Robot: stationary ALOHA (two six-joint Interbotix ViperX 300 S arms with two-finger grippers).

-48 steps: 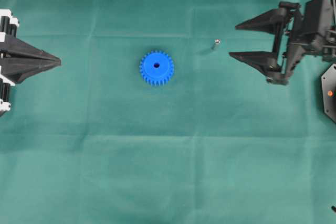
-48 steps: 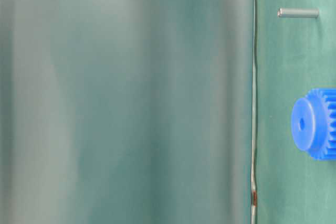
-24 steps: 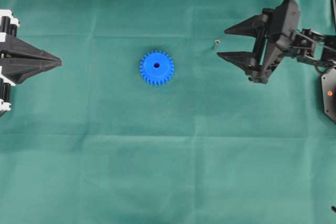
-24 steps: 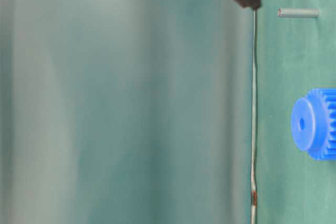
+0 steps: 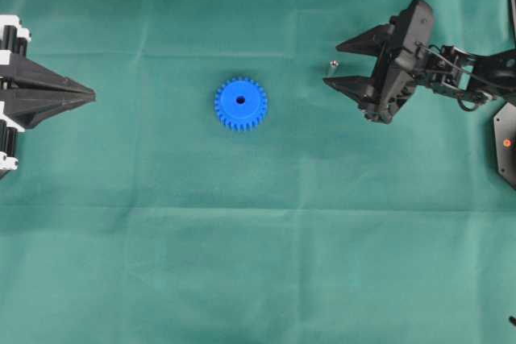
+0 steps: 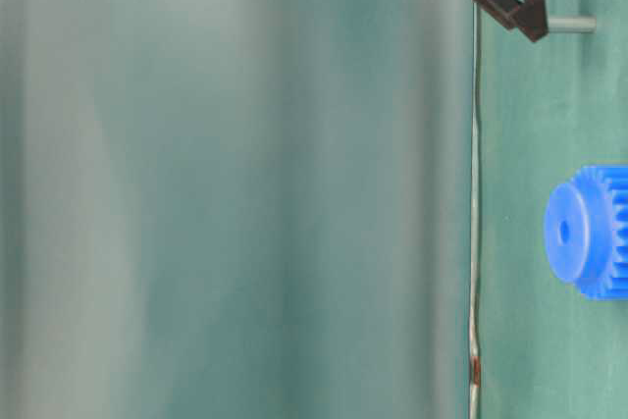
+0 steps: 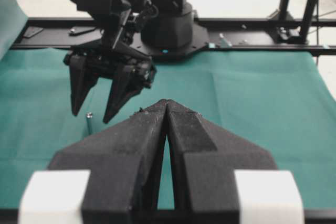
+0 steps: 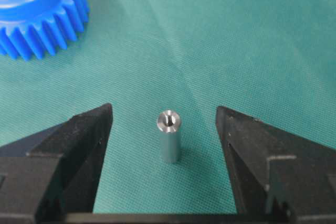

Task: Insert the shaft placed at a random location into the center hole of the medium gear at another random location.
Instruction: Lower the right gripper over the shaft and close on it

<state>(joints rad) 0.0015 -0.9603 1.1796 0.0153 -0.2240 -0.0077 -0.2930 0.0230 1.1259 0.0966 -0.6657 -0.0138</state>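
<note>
**Shaft upright between spread right fingers, gear apart**

Standing upright on the green cloth (image 5: 242, 263): the shaft (image 8: 169, 135), a short silvery pin with a small recess in its top end. Seen from overhead as a shiny dot (image 5: 334, 63), right of centre and toward the far edge. Flanked by the right gripper (image 8: 164, 129), one black finger (image 8: 79, 145) on one side and one on the other, both clear of the metal with cloth visible in each gap. Fingers spread wide, grasping nothing. In the overhead view the same gripper (image 5: 330, 61) reaching in from the right edge, tips level with the pin. At table level, one black fingertip crossing in front of the shaft (image 6: 574, 24), so that only part of the pin shows.

Further left, near the middle of the cloth: the medium gear (image 5: 240, 104), bright blue, lying flat with teeth all round. The center hole (image 5: 240, 100) dark, open and facing up. Gear and pin well apart; only part of the gear (image 8: 39, 11), with teeth, raised hub and center hole, showing in the upper left corner of the right wrist view.

At the far left edge: the left gripper (image 5: 90, 96), pointing toward the gear but well away from it. Fingers pressed together into a single wedge (image 7: 167, 109), nothing between them.
</note>
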